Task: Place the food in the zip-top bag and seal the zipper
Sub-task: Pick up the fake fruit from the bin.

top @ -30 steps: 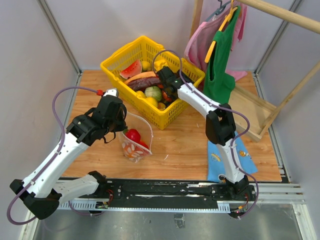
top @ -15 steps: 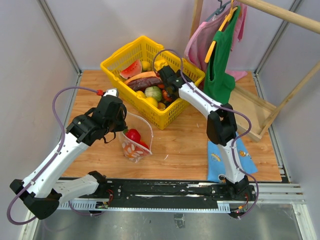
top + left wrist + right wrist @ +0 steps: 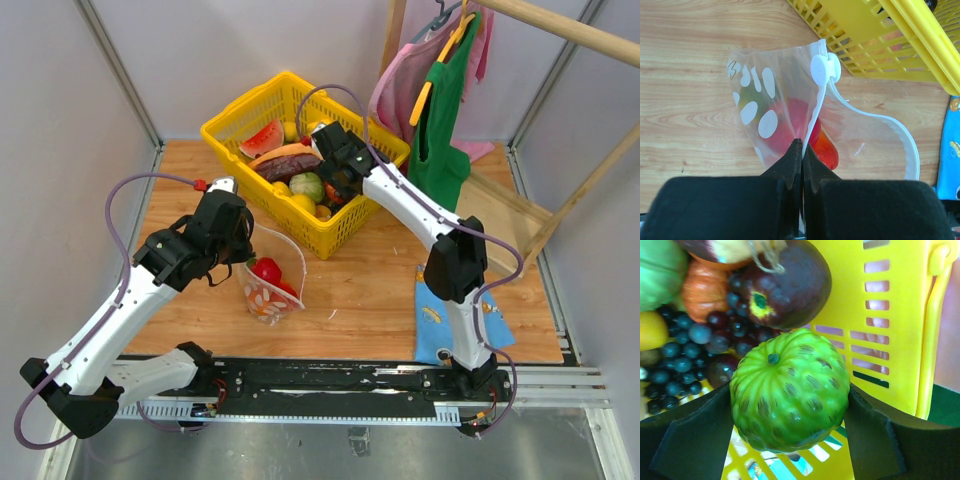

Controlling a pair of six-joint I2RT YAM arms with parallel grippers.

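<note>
The zip-top bag [image 3: 270,292] stands open on the table in front of the yellow basket [image 3: 228,122], with red food [image 3: 266,270] inside. My left gripper [image 3: 240,260] is shut on its rim. In the left wrist view the gripper [image 3: 802,146] pinches the zipper [image 3: 821,102] below the white slider [image 3: 825,69], and the dotted bag [image 3: 760,95] shows red food [image 3: 796,122] through its wall. My right gripper [image 3: 335,168] is over the basket. In the right wrist view the right gripper [image 3: 790,405] is shut on a green bumpy fruit [image 3: 790,395], held above the basket floor.
The basket holds a watermelon slice [image 3: 262,138], a green cabbage [image 3: 307,186], dark grapes [image 3: 685,355] and a dark purple fruit [image 3: 790,285]. A blue cloth [image 3: 440,322] lies at the right front. A wooden rack with green and pink clothes [image 3: 440,120] stands at the back right.
My right gripper has shifted a little up and toward the basket's far side, and its elbow has swung right. The left arm and bag have not moved.
</note>
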